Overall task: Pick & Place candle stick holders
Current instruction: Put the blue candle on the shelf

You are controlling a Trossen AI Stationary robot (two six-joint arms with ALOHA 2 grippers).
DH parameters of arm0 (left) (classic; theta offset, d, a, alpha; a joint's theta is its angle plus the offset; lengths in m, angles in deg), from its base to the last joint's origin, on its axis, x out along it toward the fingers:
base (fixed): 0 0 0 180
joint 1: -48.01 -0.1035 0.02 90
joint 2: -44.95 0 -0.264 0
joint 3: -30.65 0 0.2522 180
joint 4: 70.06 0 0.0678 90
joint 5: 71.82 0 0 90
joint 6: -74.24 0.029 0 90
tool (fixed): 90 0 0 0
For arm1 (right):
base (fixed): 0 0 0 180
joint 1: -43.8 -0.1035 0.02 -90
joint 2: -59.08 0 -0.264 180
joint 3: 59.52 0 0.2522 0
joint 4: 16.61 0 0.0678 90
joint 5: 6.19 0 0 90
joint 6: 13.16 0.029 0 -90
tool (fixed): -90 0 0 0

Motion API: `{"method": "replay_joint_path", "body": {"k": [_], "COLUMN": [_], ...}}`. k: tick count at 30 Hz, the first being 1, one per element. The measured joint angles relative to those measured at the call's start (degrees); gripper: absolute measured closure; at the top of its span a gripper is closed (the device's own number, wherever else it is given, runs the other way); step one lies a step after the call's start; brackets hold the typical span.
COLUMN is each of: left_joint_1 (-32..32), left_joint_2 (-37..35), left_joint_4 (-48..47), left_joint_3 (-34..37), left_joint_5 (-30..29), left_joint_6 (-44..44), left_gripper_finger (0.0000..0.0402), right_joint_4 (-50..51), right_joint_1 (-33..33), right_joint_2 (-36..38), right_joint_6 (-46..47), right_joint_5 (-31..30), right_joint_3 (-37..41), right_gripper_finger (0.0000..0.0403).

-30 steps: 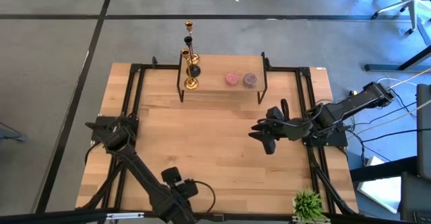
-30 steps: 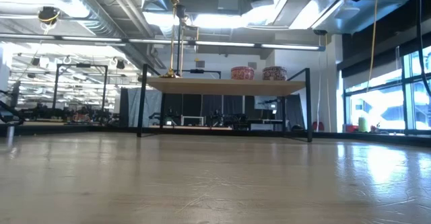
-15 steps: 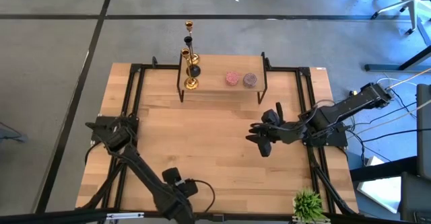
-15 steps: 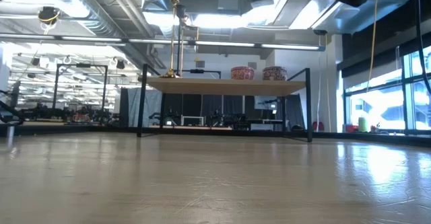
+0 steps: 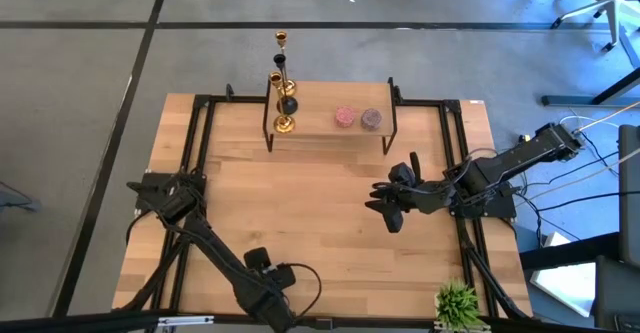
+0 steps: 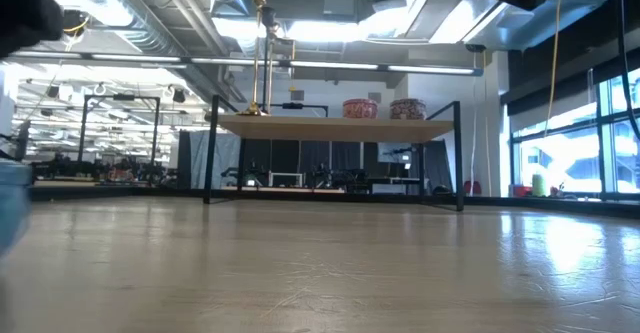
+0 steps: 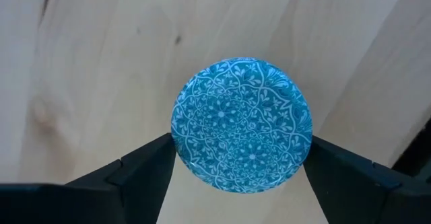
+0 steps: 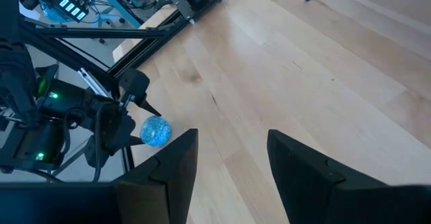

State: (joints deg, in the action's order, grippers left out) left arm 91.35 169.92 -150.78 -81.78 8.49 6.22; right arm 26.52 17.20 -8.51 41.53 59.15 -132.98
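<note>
Three candle stick holders (image 5: pixel 284 98) stand upright on the shelf's (image 5: pixel 330 133) left end, far side of counter (image 5: pixel 320 223). Right jaws (image 5: pixel 385 205) open, empty, prob. nearer. Left jaws (image 7: pixel 239 177) grip blue patterned disc (image 7: pixel 241 126) at near edge.

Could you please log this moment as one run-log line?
left hand: shut on blue patterned disc | right hand: open, mid-table | candle stick holders: on shelf

The room was a big open workshop: grey concrete floor (image 5: pixel 90 63) with dark lines, exposed ducts and strip lights (image 6: pixel 300 65) overhead, tall windows (image 6: pixel 575 143) on one side, an office chair (image 5: pixel 600 3) beyond the wooden bench (image 5: pixel 300 203).
</note>
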Motion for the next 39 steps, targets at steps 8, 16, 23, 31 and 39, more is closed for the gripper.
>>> {"method": "replay_joint_path", "body": {"k": [8, 16, 23, 31, 39], "left_joint_1": [-1.3, -1.5, -2.4, -2.5, -3.1], "left_joint_2": [0.1, 0.1, 0.1, 0.1, 0.2], "left_joint_4": [1.5, 1.5, 1.5, 1.6, 2.6], "left_joint_3": [0.1, 0.1, 0.1, 0.1, 0.1], "left_joint_5": [-3.1, -3.9, 0.0, -0.8, 1.1], "left_joint_6": [5.1, 6.7, 11.4, 13.0, 13.7], "left_gripper_finger": [0.009, 0.009, 0.009, 0.009, 0.009], "right_joint_4": [0.0, 0.0, 0.0, 0.0, 0.2], "right_joint_1": [0.0, 0.0, 0.0, 0.0, 0.0], "right_joint_2": [0.0, 0.0, 0.0, 0.0, -0.1], "right_joint_6": [0.2, 0.4, 0.4, 0.4, 0.4], "right_joint_5": [0.0, -0.2, -0.2, -0.4, -0.5], "right_joint_3": [0.0, 0.0, 0.0, 0.0, 0.0], "right_gripper_finger": [0.0219, 0.0219, 0.0219, 0.0219, 0.0219]}}
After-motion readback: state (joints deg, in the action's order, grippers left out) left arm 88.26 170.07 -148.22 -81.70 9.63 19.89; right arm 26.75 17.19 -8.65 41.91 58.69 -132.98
